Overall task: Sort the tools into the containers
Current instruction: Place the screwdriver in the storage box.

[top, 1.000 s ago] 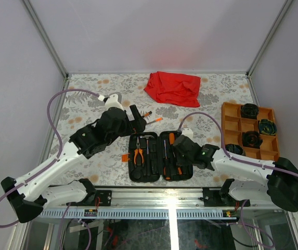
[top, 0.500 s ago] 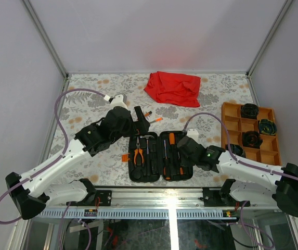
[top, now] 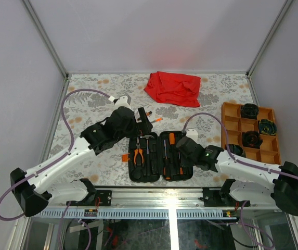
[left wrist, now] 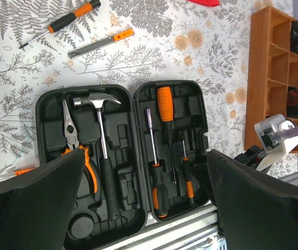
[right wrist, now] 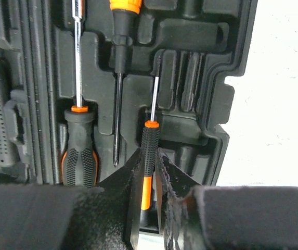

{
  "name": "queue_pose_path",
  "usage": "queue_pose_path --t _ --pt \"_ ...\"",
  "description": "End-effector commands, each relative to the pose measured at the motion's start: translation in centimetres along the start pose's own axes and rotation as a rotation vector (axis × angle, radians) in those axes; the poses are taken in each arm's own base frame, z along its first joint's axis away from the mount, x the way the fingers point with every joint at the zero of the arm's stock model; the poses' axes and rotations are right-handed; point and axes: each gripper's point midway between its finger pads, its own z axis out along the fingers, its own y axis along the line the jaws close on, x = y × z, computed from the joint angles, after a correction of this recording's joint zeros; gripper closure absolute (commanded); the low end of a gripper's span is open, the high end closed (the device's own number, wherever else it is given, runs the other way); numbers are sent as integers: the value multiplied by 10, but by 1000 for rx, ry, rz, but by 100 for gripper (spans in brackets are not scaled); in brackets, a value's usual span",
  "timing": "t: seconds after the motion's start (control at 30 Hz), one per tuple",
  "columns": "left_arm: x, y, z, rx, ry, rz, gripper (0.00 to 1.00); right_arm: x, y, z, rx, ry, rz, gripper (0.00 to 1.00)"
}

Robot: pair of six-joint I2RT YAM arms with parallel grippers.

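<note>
Tool case [top: 147, 169]: black, opened flat on the desk [top: 86, 99] at its near edge, between the two arms. Its long sides run near to far. The left half holds a hammer [left wrist: 103, 130] and pliers [left wrist: 76, 146]; the right half holds screwdrivers in moulded slots.

Orange tray [top: 223, 125]: right of the case and well apart from it, with dark round items in several compartments.

Left end effector [left wrist: 144, 153]: jaws wide and empty, hovering above the case's far edge.

Right end effector [right wrist: 149, 156]: low over the case's right half, jaws narrow and closed across a handle.

Loose screwdriver [left wrist: 60, 21] and flat grey tool [left wrist: 101, 42] with an orange end: both on the desk just beyond the case's far edge, lying aslant. They are nearer the left arm.

Small screwdriver [right wrist: 149, 135]: lies in its slot near the case's right wall, directly between the right fingers. Its long axis runs parallel to the case's long side, shaft pointing away from the robot, black-and-orange handle toward it. The grip crosses that axis at the handle. Judgement: the coming move is vertical, straight out of or into the slot, with no turn needed.
</note>
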Motion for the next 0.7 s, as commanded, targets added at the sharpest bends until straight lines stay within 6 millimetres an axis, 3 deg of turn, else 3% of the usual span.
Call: queue_pose_path --t 0.0,0.5,0.67 --pt "5 -5 9 28 12 -6 2 -10 5 0 12 -4 -9 81" --pt "20 -1 16 34 60 11 4 -7 8 10 28 52 -16 84" --pt "21 -3 16 39 66 12 5 3 1 13 58 107 -30 87"
